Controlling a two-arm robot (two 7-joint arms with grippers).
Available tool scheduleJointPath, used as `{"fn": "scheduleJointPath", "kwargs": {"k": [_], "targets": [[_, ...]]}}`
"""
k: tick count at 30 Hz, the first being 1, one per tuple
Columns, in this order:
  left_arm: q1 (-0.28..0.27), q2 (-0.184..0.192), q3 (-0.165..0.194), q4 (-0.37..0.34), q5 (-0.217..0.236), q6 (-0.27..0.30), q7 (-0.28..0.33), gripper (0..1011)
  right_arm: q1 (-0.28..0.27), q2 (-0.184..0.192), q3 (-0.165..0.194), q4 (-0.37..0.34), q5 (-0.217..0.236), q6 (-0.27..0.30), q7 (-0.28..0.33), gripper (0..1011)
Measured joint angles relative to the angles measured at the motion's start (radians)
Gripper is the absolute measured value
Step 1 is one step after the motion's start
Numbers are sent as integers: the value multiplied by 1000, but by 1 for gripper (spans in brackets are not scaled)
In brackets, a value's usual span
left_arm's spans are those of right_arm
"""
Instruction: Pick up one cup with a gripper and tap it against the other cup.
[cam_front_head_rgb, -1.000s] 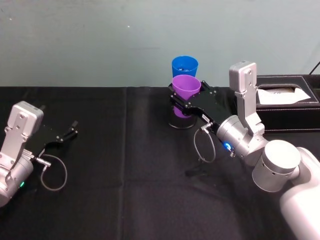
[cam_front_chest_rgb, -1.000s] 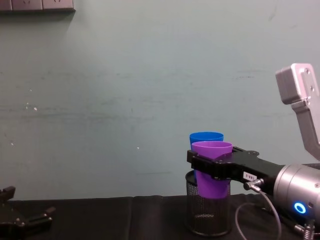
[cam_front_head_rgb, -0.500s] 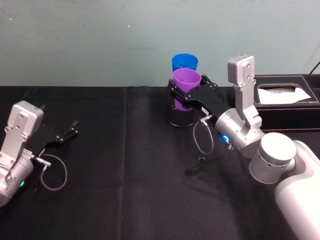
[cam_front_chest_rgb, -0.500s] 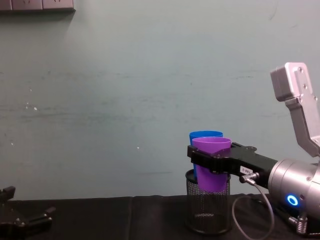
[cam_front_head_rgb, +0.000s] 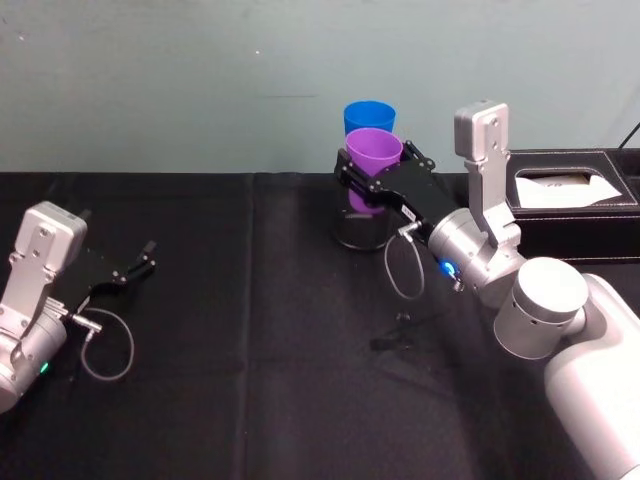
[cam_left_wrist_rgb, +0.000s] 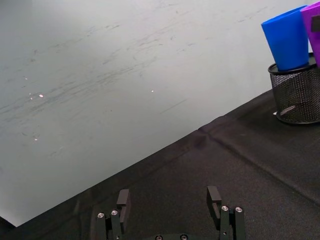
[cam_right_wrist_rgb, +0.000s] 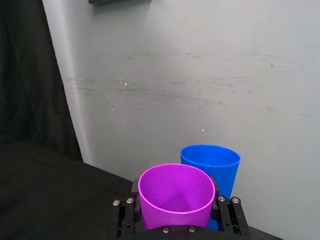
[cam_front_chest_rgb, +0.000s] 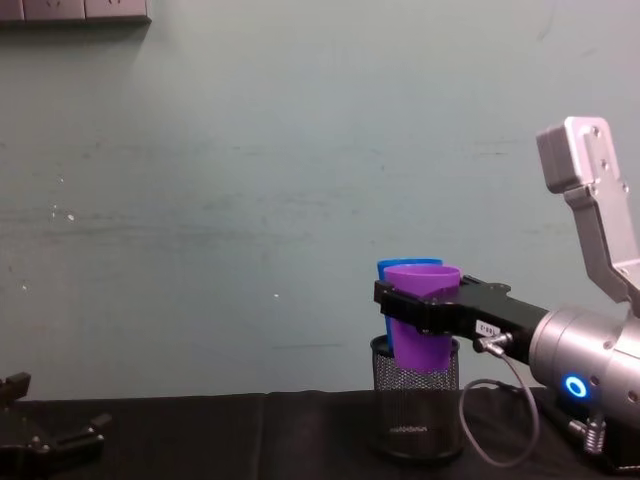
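Note:
My right gripper (cam_front_head_rgb: 372, 180) is shut on the purple cup (cam_front_head_rgb: 374, 160), gripping its sides and holding it upright in the air. The blue cup (cam_front_head_rgb: 369, 116) stands just behind it, inside a black wire-mesh holder (cam_front_head_rgb: 361, 232). From the chest, the purple cup (cam_front_chest_rgb: 421, 318) overlaps the blue cup (cam_front_chest_rgb: 399, 267) above the holder (cam_front_chest_rgb: 415, 410); I cannot tell whether they touch. In the right wrist view the purple cup (cam_right_wrist_rgb: 176, 195) sits between the fingers (cam_right_wrist_rgb: 123, 219), with the blue cup (cam_right_wrist_rgb: 214, 167) right beyond it. My left gripper (cam_front_head_rgb: 135, 268) rests open at the far left.
A black tissue box (cam_front_head_rgb: 565, 200) stands at the back right, beside my right arm. A black cloth (cam_front_head_rgb: 250, 350) covers the table, and a pale wall rises close behind the cups. A loose cable loops under the right wrist (cam_front_head_rgb: 400, 275).
My right gripper has carried the purple cup farther back and slightly higher, closing in on the blue cup. The left arm has not moved.

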Motion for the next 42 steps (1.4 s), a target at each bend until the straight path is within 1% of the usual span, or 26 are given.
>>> {"fn": "scheduleJointPath", "kwargs": {"k": [7,15,42], "targets": [[0,0,0,0,0,0,0,1000,21,-8,5,22,-3,-1,-1,751],[0,0,0,0,0,0,0,1000,31,-13,9,34,-8,-2,-5,751],[0,0,0,0,0,0,0,1000,29,-12,7,32,-7,-1,-5,751]]}}
